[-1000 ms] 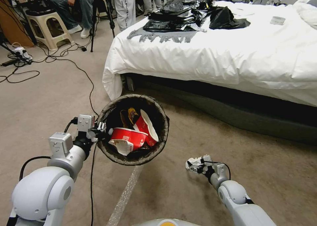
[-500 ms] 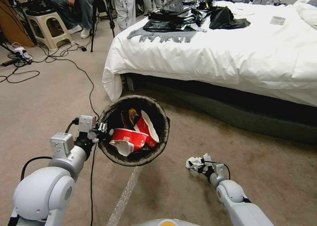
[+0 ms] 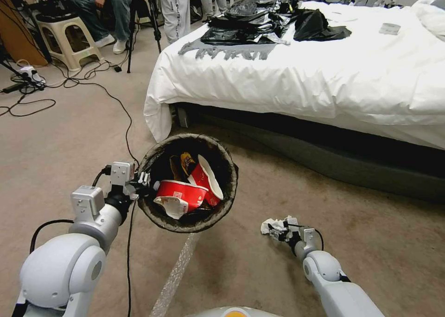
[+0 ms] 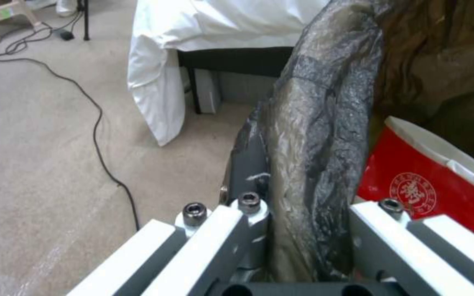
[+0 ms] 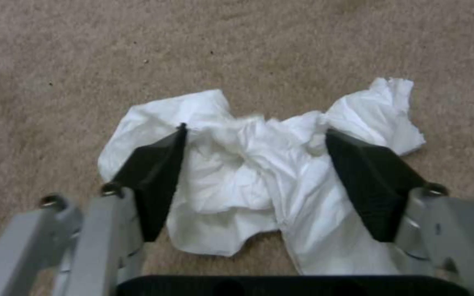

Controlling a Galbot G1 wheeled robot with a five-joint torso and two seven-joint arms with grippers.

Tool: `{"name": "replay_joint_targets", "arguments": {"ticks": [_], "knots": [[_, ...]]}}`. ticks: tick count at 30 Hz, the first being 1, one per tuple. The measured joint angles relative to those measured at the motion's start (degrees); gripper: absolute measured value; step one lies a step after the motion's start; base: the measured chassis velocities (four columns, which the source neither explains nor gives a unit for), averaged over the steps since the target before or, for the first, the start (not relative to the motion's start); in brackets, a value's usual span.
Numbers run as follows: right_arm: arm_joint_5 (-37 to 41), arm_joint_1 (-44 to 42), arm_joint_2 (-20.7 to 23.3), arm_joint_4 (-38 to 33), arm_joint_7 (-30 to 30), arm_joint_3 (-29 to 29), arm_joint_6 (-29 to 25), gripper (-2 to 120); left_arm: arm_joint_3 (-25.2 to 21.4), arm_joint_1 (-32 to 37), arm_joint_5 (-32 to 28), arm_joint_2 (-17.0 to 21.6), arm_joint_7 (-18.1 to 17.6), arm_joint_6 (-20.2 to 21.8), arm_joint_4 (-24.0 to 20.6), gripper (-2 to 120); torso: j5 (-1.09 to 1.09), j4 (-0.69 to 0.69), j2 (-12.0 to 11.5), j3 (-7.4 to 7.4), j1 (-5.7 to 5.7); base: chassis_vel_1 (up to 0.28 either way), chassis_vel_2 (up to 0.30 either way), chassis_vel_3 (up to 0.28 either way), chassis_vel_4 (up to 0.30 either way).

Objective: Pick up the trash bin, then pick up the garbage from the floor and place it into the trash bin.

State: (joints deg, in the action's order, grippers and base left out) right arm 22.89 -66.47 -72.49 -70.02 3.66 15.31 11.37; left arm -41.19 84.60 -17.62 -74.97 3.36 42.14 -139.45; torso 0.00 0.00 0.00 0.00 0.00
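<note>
I am holding the trash bin [image 3: 189,182] off the floor with the left end effector [image 3: 144,181], whose fingers are clamped on the near-left rim, one outside the dark bag liner [image 4: 325,135] and one inside it. The bin is hanging in front of the bed's near corner, tilted toward the camera, and is carrying red-and-white paper packaging [image 3: 185,192] and a dark snack wrapper [image 3: 178,163]. The right end effector [image 3: 278,231] is sitting low at the carpet to the right of the bin and well apart from it; its fingers [image 5: 154,172] are partly open and closing, straddling a crumpled piece of white paper [image 5: 259,176] that is lying flat on the floor, with both black pads resting on the paper's outer folds. I am noting no full closure on the paper. Surroundings: the bed [image 3: 324,76] with its white cover is running across the right and rear, with black plastic bags [image 3: 259,20] heaped on it; a strip of bubble wrap [image 3: 176,270] is lying on the carpet below the bin; a black cable [image 3: 118,104] is trailing across the floor to the left, passing close behind the left arm; a beige stool [image 3: 67,36] and a tripod [image 3: 139,20] are standing farther back. Nothing is lying between the paper and the bin except open carpet.
</note>
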Motion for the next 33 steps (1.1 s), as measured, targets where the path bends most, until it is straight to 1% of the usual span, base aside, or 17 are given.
{"name": "replay_joint_targets", "arguments": {"ticks": [2, 3, 4, 6, 7, 9, 10, 11, 12, 14, 15, 16, 18, 30, 33], "knots": [[0.0, -0.2, 0.0, 0.0, 0.0, 0.1, -0.1, 53, 0.1, 0.0, 0.1, -0.1, 0.0, 0.0, 0.0, 1, 0.00, 0.00, 0.0, 0.00, 0.00, 0.000, 0.000, 0.000, 0.000], [0.0, -0.2, 0.0, 0.0, 0.0, 0.1, -0.1, 50, 0.1, 0.0, 0.1, -0.1, 0.0, 0.0, 0.0, 1, 0.00, 0.00, 0.0, 0.00, 0.00, 0.000, 0.000, 0.000, 0.000], [0.0, -0.2, 0.0, 0.0, 0.0, 0.1, -0.1, 50, 0.1, 0.0, 0.1, -0.1, 0.0, 0.0, 0.0, 1, 0.00, 0.00, 0.0, 0.00, 0.00, 0.000, 0.000, 0.000, 0.000], [0.0, -0.3, 0.0, 0.0, 0.0, 0.1, -0.3, 38, 0.1, 0.1, 0.3, -0.2, 0.0, 0.0, 0.0, 1, 0.00, 0.00, 0.0, 0.00, 0.00, 0.000, 0.000, 0.000, 0.000], [0.0, -0.3, 0.0, 0.0, 0.0, 0.1, -0.3, 38, 0.1, 0.1, 0.3, -0.2, 0.0, 0.0, 0.0, 1, 0.00, 0.00, 0.0, 0.00, 0.00, 0.000, 0.000, 0.000, 0.000], [0.0, -0.3, 0.0, 0.0, 0.0, 0.2, -0.4, 30, 0.1, 0.1, 0.3, -0.2, 0.0, 0.0, -0.1, 1, 0.00, 0.00, 0.0, 0.00, 0.00, 0.000, 0.000, 0.000, 0.000], [0.0, -0.4, 0.0, 0.1, 0.0, 0.2, -0.5, 23, 0.1, 0.2, 0.3, -0.1, 0.0, 0.0, -0.1, 1, 0.00, 0.00, 0.0, 0.00, 0.00, 0.000, 0.000, 0.000, 0.000], [0.0, -0.4, 0.0, 0.1, 0.0, 0.2, -0.5, 23, 0.1, 0.2, 0.3, -0.1, 0.0, 0.0, -0.1, 1, 0.00, 0.00, 0.0, 0.00, 0.00, 0.000, 0.000, 0.000, 0.000], [0.0, -0.4, 0.0, 0.1, 0.0, 0.2, -0.6, 20, 0.1, 0.2, 0.3, -0.1, 0.0, 0.0, -0.1, 1, 0.00, 0.00, 0.0, 0.00, 0.00, 0.000, 0.000, 0.000, 0.000], [0.0, -0.5, 0.0, 0.1, 0.0, 0.2, -0.8, 10, 0.1, 0.2, 0.4, -0.1, 0.0, 0.0, -0.2, 1, 0.00, 0.00, 0.0, 0.00, 0.00, 0.000, 0.000, 0.000, 0.000], [0.0, -0.5, 0.0, 0.1, 0.0, 0.2, -0.8, 10, 0.1, 0.2, 0.4, -0.1, 0.0, 0.0, -0.2, 1, 0.00, 0.00, 0.0, 0.00, 0.00, 0.000, 0.000, 0.000, 0.000], [0.0, -0.6, 0.0, 0.1, 0.0, 0.3, -0.9, 3, 0.1, 0.3, 0.5, -0.2, 0.0, 0.0, -0.2, 1, 0.00, 0.00, 0.0, 0.00, 0.00, 0.000, 0.000, 0.000, 0.000], [0.0, -0.7, 0.1, 0.1, 0.0, 0.4, -1.0, 0, 0.1, 0.3, 0.5, -0.2, 0.1, 0.0, -0.4, 1, 0.00, 0.00, 0.0, 0.00, 0.00, 0.000, 0.000, 0.000, 0.000], [0.1, -1.1, 0.1, -0.7, 0.1, 1.5, -1.6, 0, 0.1, 0.7, 0.6, -0.3, 0.1, 0.0, -1.1, 1, 0.00, 0.00, 0.0, 0.00, 0.00, 0.000, 0.000, 0.000, 0.000], [0.2, -1.1, 0.1, -2.3, 0.0, 2.5, -2.1, 0, 0.0, 0.9, 0.6, -0.3, 0.1, 0.0, -1.4, 1, 0.01, 0.00, 0.0, 0.01, 0.00, 0.000, 0.000, 0.000, 0.000]]}}
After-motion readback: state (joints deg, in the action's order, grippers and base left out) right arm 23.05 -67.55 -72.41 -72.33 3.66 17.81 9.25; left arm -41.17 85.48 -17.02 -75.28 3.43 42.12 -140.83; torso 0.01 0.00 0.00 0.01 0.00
